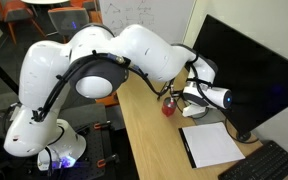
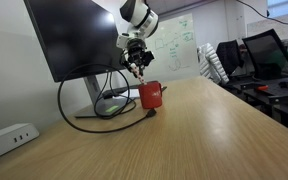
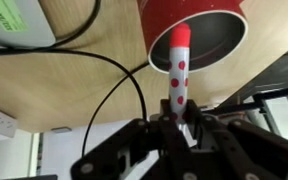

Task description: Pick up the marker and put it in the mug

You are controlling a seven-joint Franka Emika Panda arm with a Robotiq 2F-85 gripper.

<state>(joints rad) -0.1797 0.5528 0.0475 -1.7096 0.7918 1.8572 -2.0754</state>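
Note:
The red mug [image 2: 151, 95] stands on the wooden desk below my gripper [image 2: 137, 67]; it also shows in an exterior view [image 1: 168, 107] and at the top of the wrist view [image 3: 196, 32], its dark opening facing the camera. My gripper [image 3: 174, 118] is shut on the marker [image 3: 178, 72], a whitish stick with red dots and a red tip. The marker points straight at the mug's opening, its tip at the rim. In the second exterior view the marker is small but visible; in the first it is too small to make out clearly.
A black monitor [image 2: 79, 38] stands behind the mug, with black cables [image 2: 84, 110] looping on the desk [image 2: 184, 140]. A white paper pad [image 1: 210, 144] and a keyboard [image 1: 264, 165] lie near the desk's end. A white power strip [image 2: 9, 138] sits at the edge.

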